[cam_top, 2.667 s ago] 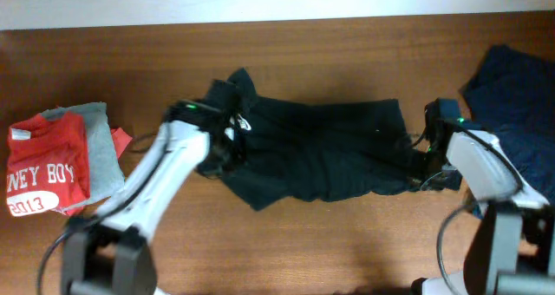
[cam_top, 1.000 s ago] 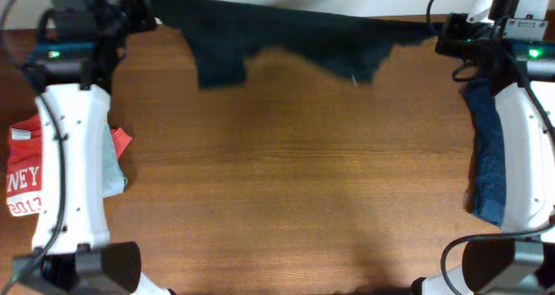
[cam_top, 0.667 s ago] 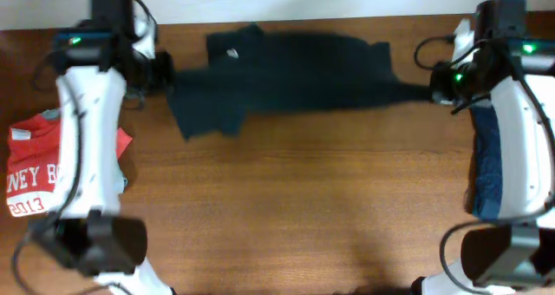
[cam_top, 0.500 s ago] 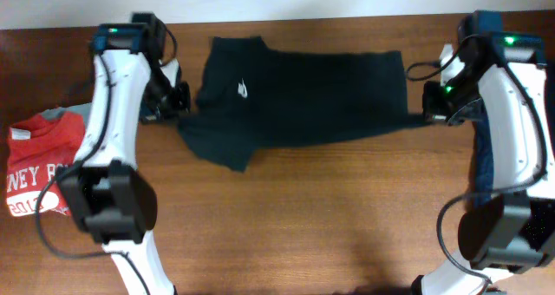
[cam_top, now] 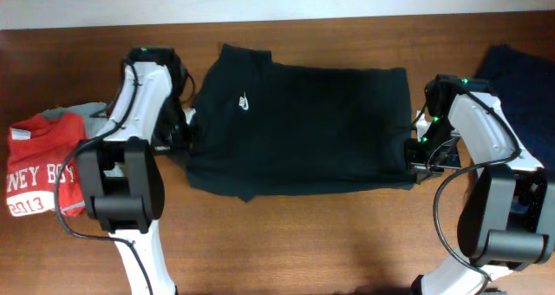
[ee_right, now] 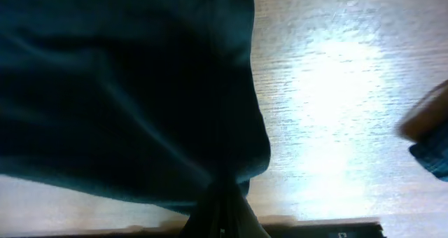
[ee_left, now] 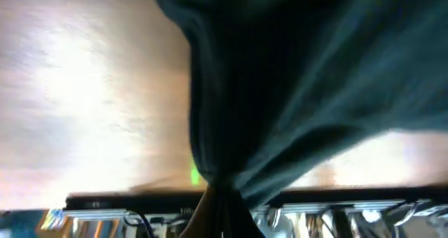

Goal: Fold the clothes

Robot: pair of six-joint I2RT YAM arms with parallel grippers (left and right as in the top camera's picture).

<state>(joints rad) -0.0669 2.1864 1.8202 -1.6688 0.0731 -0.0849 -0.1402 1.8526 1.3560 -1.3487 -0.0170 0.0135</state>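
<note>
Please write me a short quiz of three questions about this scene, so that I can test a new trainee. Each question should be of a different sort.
1. True or false: the black T-shirt hangs in the air, clear of the table.
2. Multiple choice: what grips the T-shirt's edges? A) only the left gripper; B) the left gripper and the right gripper, one at each side; C) neither gripper.
3. Fill in: the garment with white letters, beside the left arm, is ___ in colour.

Key: 1 false, it lies spread on the table. 2 B. 3 red.
</note>
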